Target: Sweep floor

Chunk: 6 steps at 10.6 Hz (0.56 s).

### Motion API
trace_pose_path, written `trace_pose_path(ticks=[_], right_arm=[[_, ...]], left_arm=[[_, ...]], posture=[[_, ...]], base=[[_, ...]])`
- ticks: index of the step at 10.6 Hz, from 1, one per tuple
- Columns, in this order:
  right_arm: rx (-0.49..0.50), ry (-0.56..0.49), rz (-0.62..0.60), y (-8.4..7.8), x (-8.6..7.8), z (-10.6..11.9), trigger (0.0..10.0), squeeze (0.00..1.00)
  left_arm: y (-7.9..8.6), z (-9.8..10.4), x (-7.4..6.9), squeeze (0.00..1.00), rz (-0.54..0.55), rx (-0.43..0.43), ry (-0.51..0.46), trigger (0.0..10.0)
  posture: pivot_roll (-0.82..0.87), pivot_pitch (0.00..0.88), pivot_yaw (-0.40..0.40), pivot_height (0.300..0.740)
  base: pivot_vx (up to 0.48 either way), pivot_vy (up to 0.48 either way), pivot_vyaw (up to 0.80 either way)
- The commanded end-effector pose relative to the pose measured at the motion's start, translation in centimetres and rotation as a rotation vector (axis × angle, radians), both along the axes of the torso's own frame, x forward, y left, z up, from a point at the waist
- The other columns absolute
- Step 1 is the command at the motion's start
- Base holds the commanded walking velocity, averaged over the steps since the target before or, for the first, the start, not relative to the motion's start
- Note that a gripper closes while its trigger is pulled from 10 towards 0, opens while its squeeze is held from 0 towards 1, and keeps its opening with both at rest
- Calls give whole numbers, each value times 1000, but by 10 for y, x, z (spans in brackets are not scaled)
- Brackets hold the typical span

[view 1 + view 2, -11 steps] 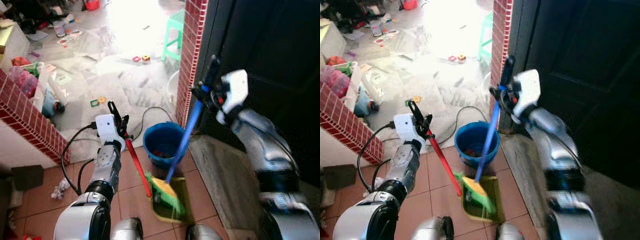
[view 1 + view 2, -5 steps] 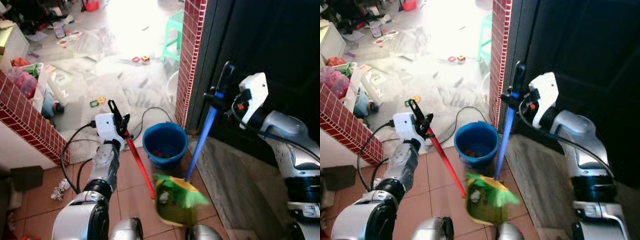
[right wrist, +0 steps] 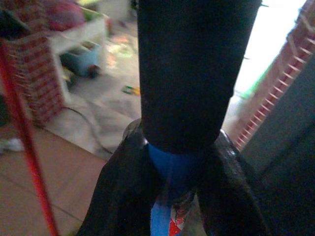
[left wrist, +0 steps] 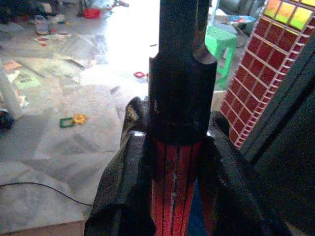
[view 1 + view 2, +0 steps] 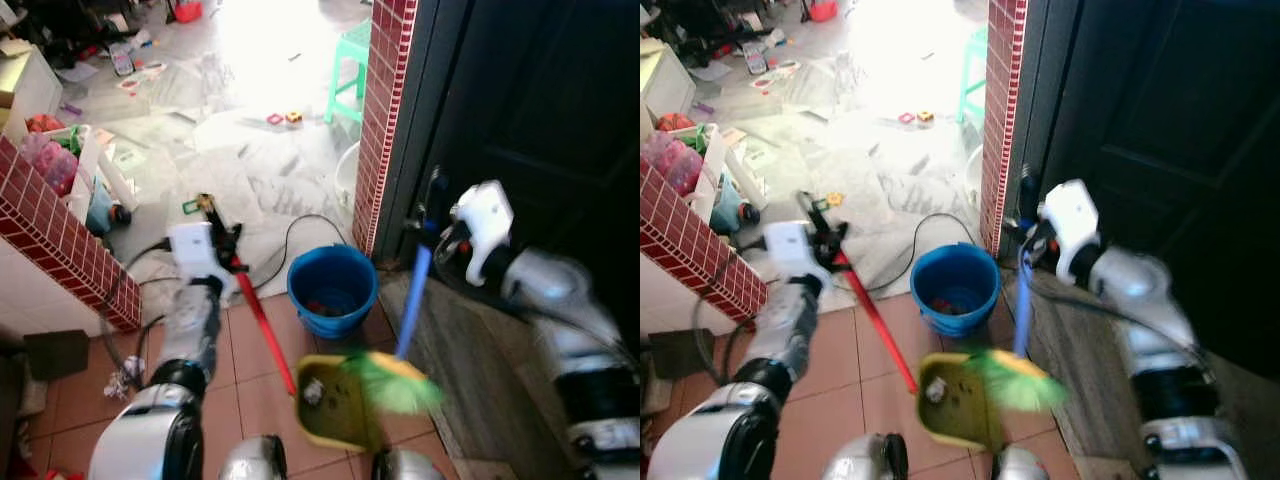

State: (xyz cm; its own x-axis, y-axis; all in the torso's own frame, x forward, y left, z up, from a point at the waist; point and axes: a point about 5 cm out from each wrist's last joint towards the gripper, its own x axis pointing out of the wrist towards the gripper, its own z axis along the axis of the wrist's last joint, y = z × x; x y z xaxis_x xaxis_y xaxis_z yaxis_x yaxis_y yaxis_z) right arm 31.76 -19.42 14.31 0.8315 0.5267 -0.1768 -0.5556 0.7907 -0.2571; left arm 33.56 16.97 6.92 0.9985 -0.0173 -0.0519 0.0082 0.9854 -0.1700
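A yellow dustpan is held low over the terracotta tiled floor by its red handle, which is clamped near its black top end between the two black fingers of the left hand. A small pale scrap of litter is seen lying inside the pan, near its left side. The green bristles of the broom are blurred and lie over the pan's right edge; whether they touch it cannot be told. The broom's blue shaft rises from the bristles to the right hand, whose fingers are closed around it just below its black grip.

Just behind the dustpan a blue bucket stands on the tiles beside the foot of a red brick pillar. Small reddish bits are visible at its bottom, though what they are cannot be made out. A black cable curves across the floor behind it. Farther off, a green stool stands near the pillar, and toys and papers are scattered over the pale marble floor. Another brick pillar stands at the left.
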Motion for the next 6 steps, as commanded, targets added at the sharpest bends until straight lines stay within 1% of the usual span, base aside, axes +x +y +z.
trace_pose_path(ticks=[1,2,3,4,5,6], right_arm=[[-47,24,-74,-7,0,-12,10000,0],[-56,31,-204,-12,3,-27,10000,0],[-45,46,-344,-15,4,-44,10000,0],[-41,55,-368,-12,4,-51,10000,0],[-50,45,-366,-8,4,-56,10000,0],[-68,44,-369,-7,7,-59,10000,0]], left_arm=[[14,21,6,0,51,36,-97,10000],[27,30,6,0,114,86,-136,10000],[44,44,6,0,196,123,-182,10000],[52,57,6,0,244,130,-222,10000],[56,76,6,0,274,150,-291,10000],[59,91,4,0,308,142,-342,10000]], posture=[[-147,30,89,740],[-144,21,89,740],[-138,0,84,740],[-134,0,76,740],[-130,0,64,740],[-125,0,53,740]], base=[[0,0,0],[0,0,0],[0,0,0],[0,0,0],[0,0,0],[0,0,0]])
